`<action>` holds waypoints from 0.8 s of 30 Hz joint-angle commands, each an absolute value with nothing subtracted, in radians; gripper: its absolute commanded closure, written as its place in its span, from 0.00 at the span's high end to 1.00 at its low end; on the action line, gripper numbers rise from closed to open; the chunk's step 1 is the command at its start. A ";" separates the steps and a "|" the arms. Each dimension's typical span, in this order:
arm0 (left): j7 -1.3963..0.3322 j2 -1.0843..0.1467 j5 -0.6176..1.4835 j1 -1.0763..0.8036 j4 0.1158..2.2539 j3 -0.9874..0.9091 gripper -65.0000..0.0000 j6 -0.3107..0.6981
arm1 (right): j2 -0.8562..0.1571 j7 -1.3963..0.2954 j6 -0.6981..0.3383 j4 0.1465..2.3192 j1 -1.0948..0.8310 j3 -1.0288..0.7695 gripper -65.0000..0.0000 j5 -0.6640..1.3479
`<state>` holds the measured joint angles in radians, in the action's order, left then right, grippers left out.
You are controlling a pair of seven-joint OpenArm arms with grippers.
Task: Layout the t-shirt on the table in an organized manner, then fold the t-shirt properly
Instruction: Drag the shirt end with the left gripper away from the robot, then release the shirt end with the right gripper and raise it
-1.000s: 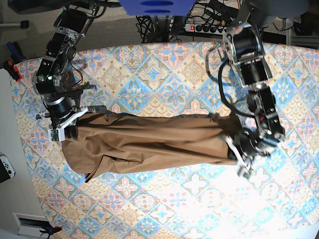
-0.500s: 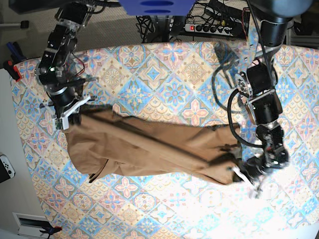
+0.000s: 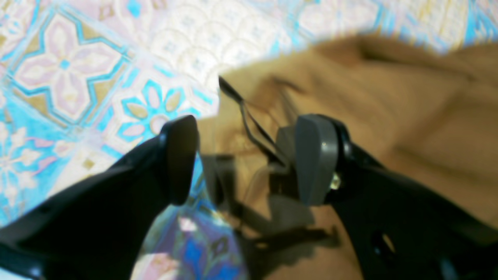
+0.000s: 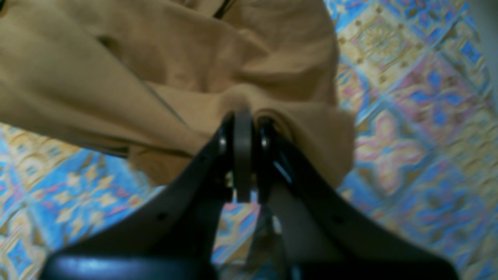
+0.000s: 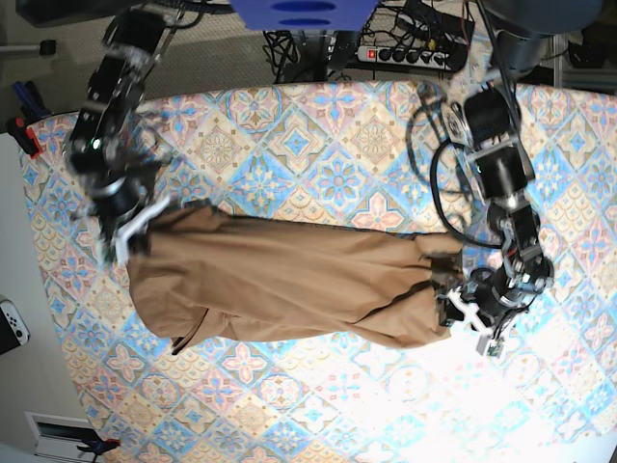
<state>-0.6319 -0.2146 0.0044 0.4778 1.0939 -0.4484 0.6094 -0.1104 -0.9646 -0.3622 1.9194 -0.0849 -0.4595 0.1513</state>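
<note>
The left gripper (image 3: 241,163) stands with its jaws well apart, the two pads bare and a corner of the t-shirt (image 5: 280,280) lying loose beneath and between them, so nothing is held there; in the base view it sits at about four o'clock from the table's middle. The right gripper (image 4: 243,155) has its jaws pressed together on a bunched fold of the tan cloth, at about nine o'clock in the base view. Between the two the shirt lies as a long, rumpled band across the middle of the table (image 5: 318,145), running from nine o'clock toward four, with one flap hanging out at the seven o'clock edge. The step in hand looks like the laying-out, not yet the folding: the cloth is stretched lengthwise but narrow and creased. The next move probably calls for a fresh grip on an edge and a sideways pull to spread the body flat.
</note>
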 commanded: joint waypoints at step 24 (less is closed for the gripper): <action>-0.713 -0.174 0.024 0.248 1.569 -0.449 0.60 0.611 | -0.209 -1.000 -0.361 1.649 0.236 -0.300 0.86 0.171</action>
